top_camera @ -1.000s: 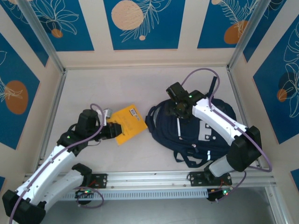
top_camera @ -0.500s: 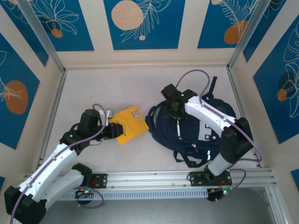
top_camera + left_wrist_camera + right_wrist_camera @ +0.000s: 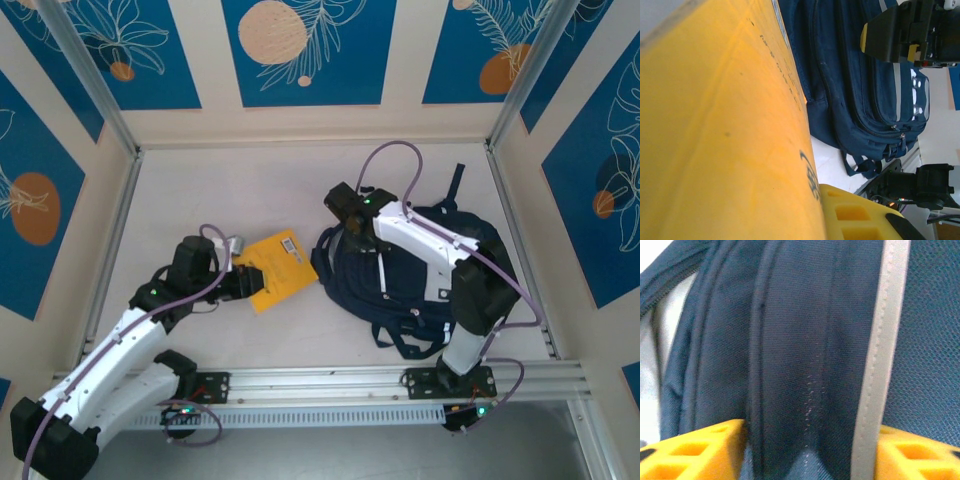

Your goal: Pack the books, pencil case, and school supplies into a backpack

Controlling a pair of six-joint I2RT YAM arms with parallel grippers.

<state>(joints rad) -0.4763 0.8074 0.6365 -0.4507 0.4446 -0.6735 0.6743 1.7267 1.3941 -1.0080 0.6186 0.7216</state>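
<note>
While the yellow-orange book [image 3: 278, 268] sits outside the backpack [image 3: 350, 275], just left of it over the bench [image 3: 250, 190], packing looks unfinished.
Left fingers [image 3: 855, 216] are clamped on the book's thin, smooth, flat cover; right fingers [image 3: 690, 450] straddle a padded ridge of the backpack, pinched or not I cannot tell. The backpack is coarse-woven navy fabric with a pale stripe, a mesh panel and grey lining at the zip mouth; what it already holds is hidden.
</note>
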